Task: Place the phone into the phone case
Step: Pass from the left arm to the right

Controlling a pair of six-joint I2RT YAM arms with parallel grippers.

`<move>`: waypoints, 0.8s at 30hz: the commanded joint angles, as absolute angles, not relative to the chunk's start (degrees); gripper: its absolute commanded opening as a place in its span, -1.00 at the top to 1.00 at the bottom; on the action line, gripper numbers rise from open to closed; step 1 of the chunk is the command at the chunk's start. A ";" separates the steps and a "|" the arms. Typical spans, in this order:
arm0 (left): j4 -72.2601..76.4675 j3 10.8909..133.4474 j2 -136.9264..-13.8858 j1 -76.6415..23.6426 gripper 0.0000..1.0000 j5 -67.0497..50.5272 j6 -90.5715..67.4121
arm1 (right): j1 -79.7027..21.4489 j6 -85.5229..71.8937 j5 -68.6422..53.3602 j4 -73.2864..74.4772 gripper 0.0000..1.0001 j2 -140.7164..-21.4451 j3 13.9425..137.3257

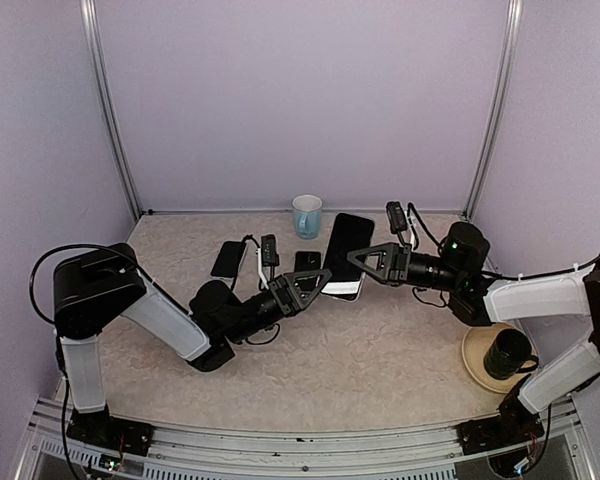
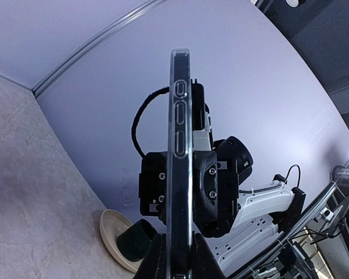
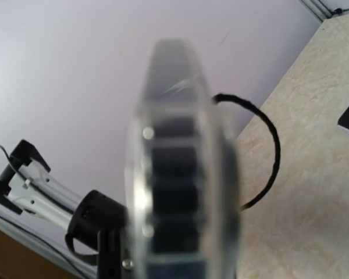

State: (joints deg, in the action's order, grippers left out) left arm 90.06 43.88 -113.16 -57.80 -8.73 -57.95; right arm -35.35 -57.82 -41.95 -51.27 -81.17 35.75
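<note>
Clear phone case point(image 2: 179, 157) held edge-on off the table point(image 1: 380, 350), centre of the top view, with the dark phone point(image 1: 348, 238) showing inside its rim; whether it is fully seated cannot be told. Left gripper point(image 1: 320, 282) is letting go of the case's lower-left edge with its fingers opening, and right gripper point(image 1: 358, 257) is clamped on the opposite edge from the right. Behind, at the upper centre, a pale blue mug point(image 1: 307, 215); left of the case, a dark handset point(image 1: 228, 258) lying flat; lower right, a black mug point(image 1: 507, 352) on a tan saucer point(image 1: 477, 368).
</note>
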 commanded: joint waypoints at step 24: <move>81.25 33.25 -97.40 -53.53 -0.98 -6.40 -53.78 | -23.36 -41.82 -58.57 -17.72 1.00 -90.70 50.96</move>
State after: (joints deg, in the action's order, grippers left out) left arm 88.51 34.04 -102.76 -53.78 -8.19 -58.96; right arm -26.02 -45.10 -54.57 -22.87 -89.34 48.10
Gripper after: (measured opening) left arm 0.989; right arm 0.074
